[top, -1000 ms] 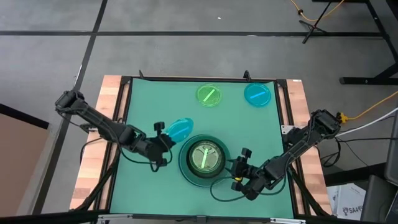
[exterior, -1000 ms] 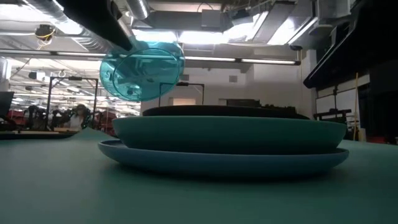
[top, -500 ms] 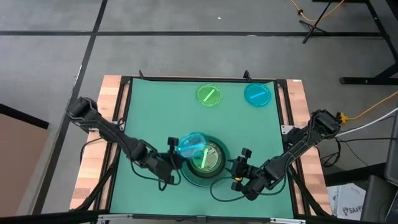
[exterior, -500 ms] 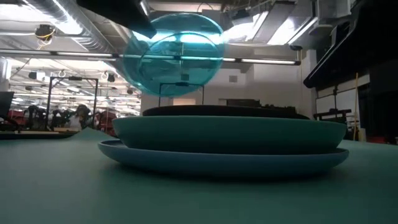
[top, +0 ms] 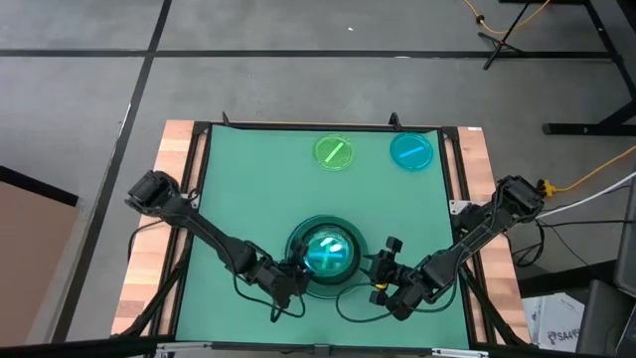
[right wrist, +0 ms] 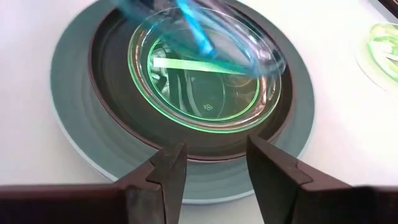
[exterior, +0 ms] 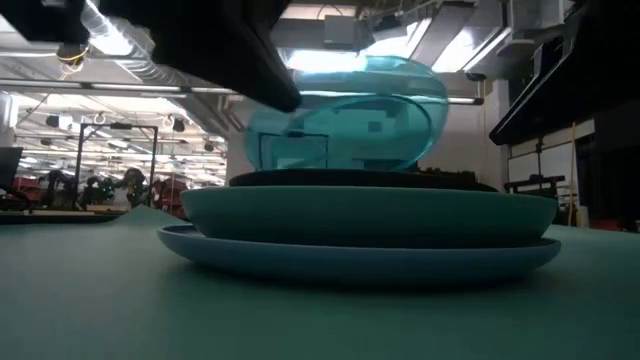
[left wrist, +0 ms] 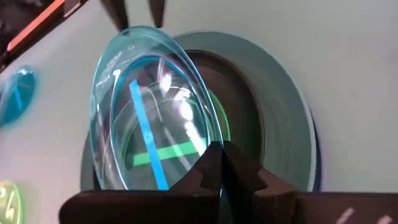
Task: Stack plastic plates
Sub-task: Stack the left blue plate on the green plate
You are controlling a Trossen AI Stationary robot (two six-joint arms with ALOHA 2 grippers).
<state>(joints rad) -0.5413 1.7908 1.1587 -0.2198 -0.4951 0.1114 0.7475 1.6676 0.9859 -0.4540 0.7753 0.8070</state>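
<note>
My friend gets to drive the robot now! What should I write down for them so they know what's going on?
Left gripper: shut on a cyan plate, holding it tilted just above the stack.
Right gripper: jaws open, empty, waiting beside the stack.
Stack so far, at the near middle of the table: blue plate at the bottom, dark-green plate, black plate, then a lime-green plate on top.
Still loose at the far side: another lime-green plate and another cyan plate.
Left to do: set the held plate down, let go, then stack the two far ones.
</note>
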